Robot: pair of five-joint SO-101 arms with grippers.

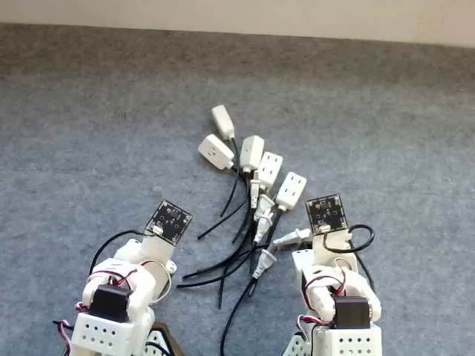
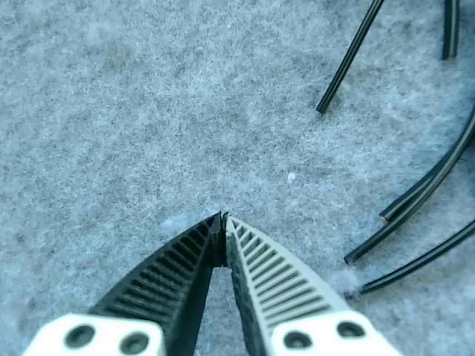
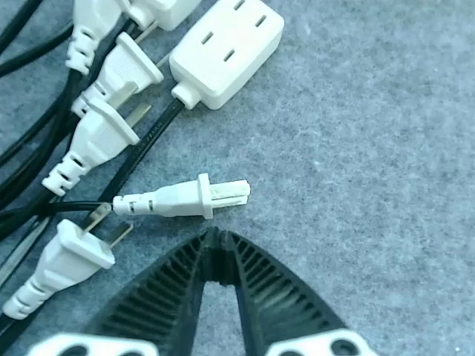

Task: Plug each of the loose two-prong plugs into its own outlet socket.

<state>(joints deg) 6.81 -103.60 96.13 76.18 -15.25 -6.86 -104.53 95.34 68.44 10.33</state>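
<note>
- Loose two-prong plugs [image 1: 263, 215], white, bunched on the table between the two arms, close to the right arm; every one of them unplugged, prongs bare.
- Sideways plug [image 3: 182, 199], lying flat on its own at the edge of the bunch, prongs pointing away from the cords; just ahead of the right gripper's tips, not touching them.
- Next to it, three more plugs side by side with prongs aimed towards the sockets, and a further one partly cut off at the frame edge of the right wrist view.
- Outlet sockets [image 1: 251, 153], five white blocks fanned out in an arc just beyond the plugs, farther from the arms; nearest socket [image 3: 226, 48] with its slotted face up, just beside the plug prongs.
- Black cords [image 1: 223, 271] running from sockets and plugs back towards the arms, crossing one another in a loose tangle; cut ends [image 2: 386, 215] lying near the left gripper.
- Right gripper [image 3: 215, 236]: clenched, both black fingers tip to tip, grasping nothing, low over the carpet.
- Left gripper [image 2: 223, 217]: clenched too, one black finger and one pale finger pressed together, grasping nothing, over bare carpet, well apart from the plugs.
- Grey carpet [image 1: 89, 111] under everything.
</note>
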